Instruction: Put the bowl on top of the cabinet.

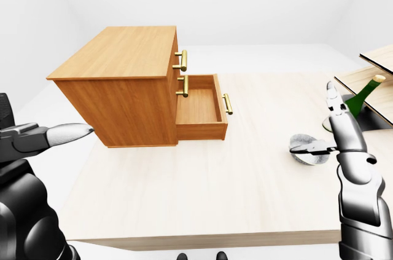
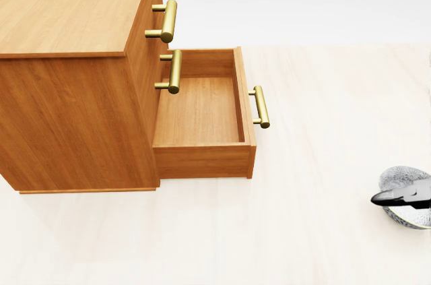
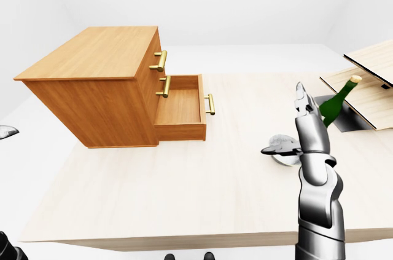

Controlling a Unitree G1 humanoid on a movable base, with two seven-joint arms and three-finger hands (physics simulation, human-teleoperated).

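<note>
- Left hand (image 1: 27, 143), lower left: fingers extended, empty.
- Cabinet (image 1: 120, 82), upper left.
- Bowl (image 2: 399, 178), lower right on the worktop (image 1: 215, 186): probably light, rigid, breakable; pinch the rim.
- Right hand (image 1: 347, 137) over it: fingers spread, grasping nothing.
</note>
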